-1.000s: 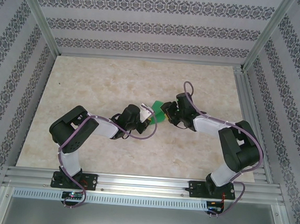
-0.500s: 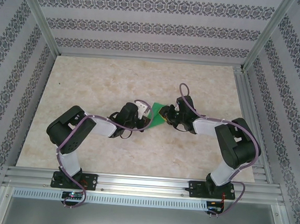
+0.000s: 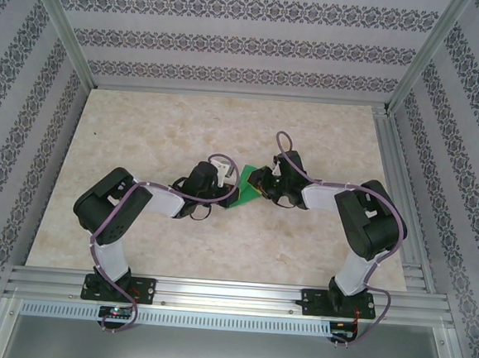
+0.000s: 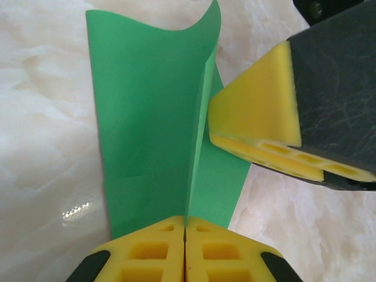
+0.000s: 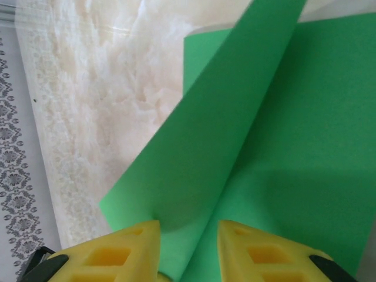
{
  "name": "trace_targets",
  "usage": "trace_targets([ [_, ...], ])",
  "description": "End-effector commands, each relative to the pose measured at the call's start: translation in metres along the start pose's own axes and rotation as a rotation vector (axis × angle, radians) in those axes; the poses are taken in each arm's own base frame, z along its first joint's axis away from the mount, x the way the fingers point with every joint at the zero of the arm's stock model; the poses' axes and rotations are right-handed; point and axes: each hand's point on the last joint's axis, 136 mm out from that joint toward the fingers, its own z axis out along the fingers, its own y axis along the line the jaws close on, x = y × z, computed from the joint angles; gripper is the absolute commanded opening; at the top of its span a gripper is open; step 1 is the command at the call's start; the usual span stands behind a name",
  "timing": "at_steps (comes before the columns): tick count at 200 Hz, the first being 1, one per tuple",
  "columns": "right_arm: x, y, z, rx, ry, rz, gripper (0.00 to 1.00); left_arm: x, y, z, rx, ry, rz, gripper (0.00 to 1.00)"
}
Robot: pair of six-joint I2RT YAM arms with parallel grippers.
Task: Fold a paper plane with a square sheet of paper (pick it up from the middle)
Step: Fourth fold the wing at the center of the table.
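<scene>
- Top view: the square sheet of paper [image 3: 245,194] lay mid-table [image 3: 143,138], having drifted left with both arms.
- Left wrist: the left gripper [image 4: 185,226] was clenched on the sheet's upright fold.
- Right wrist: the right gripper [image 5: 188,235] stood released, straddling a lifted flap.

Tabletop [image 3: 143,138]: beige marble-look, evenly lit. Walls [image 3: 234,38] at 9, 12 and 3 o'clock: grey-white striped floral wallpaper. Aluminium posts [image 3: 65,28] at 10 and 2; slotted rail [image 3: 230,293] at 6.

Top view: green paper sheet [image 3: 242,194] mostly covered, just a sliver mid-frame, folds too small to read. Right wrist view: sheet runs off top and right edges.
</scene>
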Motion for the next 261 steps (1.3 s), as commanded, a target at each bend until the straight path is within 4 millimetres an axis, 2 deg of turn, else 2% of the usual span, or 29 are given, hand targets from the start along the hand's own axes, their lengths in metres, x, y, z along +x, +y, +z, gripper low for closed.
trace_targets([
  [1,0.003,0.0,0.005,0.005,0.017,-0.027,0.32,-0.001,0.003,0.002,0.019,0.014,-0.066,0.09],
  [75,0.004,-0.01,0.014,0.028,0.029,-0.017,0.42,0.002,0.008,0.006,0.017,0.045,-0.11,0.13],
  [159,0.01,-0.028,0.016,0.127,0.052,-0.01,0.47,-0.004,0.01,0.007,-0.005,0.086,-0.125,0.33],
  [224,0.01,-0.025,0.016,0.117,0.054,-0.01,0.48,-0.001,0.017,0.015,-0.036,0.131,-0.102,0.33],
  [261,0.01,-0.022,0.017,0.095,0.056,-0.018,0.48,0.002,0.015,0.017,-0.018,0.146,-0.117,0.24],
])
